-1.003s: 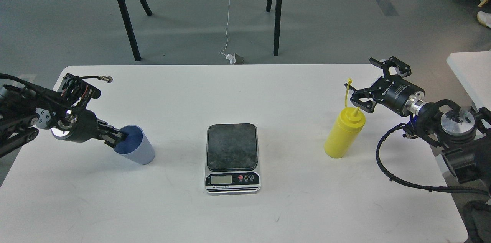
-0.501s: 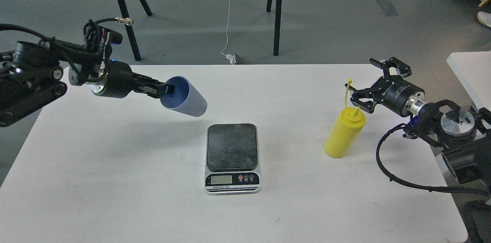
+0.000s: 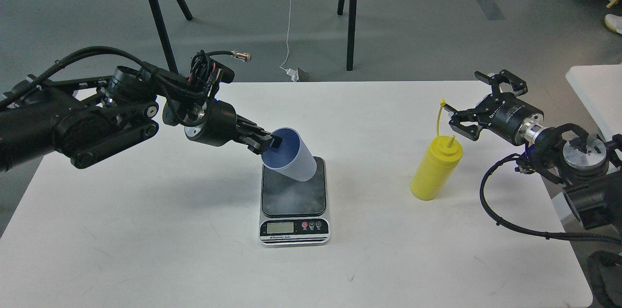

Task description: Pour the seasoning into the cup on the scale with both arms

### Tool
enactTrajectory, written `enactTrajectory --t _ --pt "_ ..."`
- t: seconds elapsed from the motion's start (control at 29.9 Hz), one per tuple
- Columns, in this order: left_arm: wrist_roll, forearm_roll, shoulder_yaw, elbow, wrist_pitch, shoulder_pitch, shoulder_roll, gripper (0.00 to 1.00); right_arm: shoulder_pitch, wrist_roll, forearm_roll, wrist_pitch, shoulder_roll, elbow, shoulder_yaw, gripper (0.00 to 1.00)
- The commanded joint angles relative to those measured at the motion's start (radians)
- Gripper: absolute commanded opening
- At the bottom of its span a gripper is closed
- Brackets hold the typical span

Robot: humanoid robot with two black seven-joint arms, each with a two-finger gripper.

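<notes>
The small light-blue ribbed plastic cup is held by its rim in the left claw, tilted with its mouth turned toward the left arm, over the far part of the flat digital kitchen scale at the middle of the white desk. If it is released at this tilt, it is likely to tip and roll off the dark platform; whether its base touches the platform cannot be told. The right claw is spread wide and empty, just right of the nozzle of the yellow plastic squeeze bottle, which stands upright well right of the scale. A careless approach could knock the bottle over, or its thin cap strap could be snagged.
</notes>
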Motion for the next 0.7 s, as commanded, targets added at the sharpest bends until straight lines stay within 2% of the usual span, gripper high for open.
enactTrajectory --t 0.0,0.13,0.37,0.4,0.47,0.6,0.67 --pt "0.0 0.019 0.013 0.0 0.0 0.013 -0.002 0.0 -0.001 0.0 0.0 0.0 0.0 0.0 -0.001 0.99" --pt "0.0 0.036 0.012 0.0 0.0 0.045 -0.001 0.0 -0.001 0.0 0.0 0.0 0.0 0.0 -0.001 0.99" --pt "0.0 0.027 0.004 -0.005 0.0 0.045 0.005 0.11 -0.004 0.0 0.0 0.0 0.0 -0.002 -0.003 0.99" --pt "0.0 0.026 0.003 -0.005 0.0 0.047 0.004 0.16 -0.004 0.0 0.0 0.0 0.0 -0.002 -0.003 0.99" --pt "0.0 0.024 -0.001 -0.007 0.0 0.047 0.002 0.32 -0.005 0.0 0.0 0.0 0.0 -0.002 -0.003 0.99" --pt "0.0 0.007 -0.036 -0.008 0.0 0.047 0.001 0.59 -0.004 -0.002 0.0 0.0 0.0 0.0 -0.003 0.99" --pt "0.0 -0.029 -0.053 -0.008 0.0 0.047 -0.001 0.79 -0.005 -0.002 0.0 0.0 0.0 0.0 -0.003 0.99"
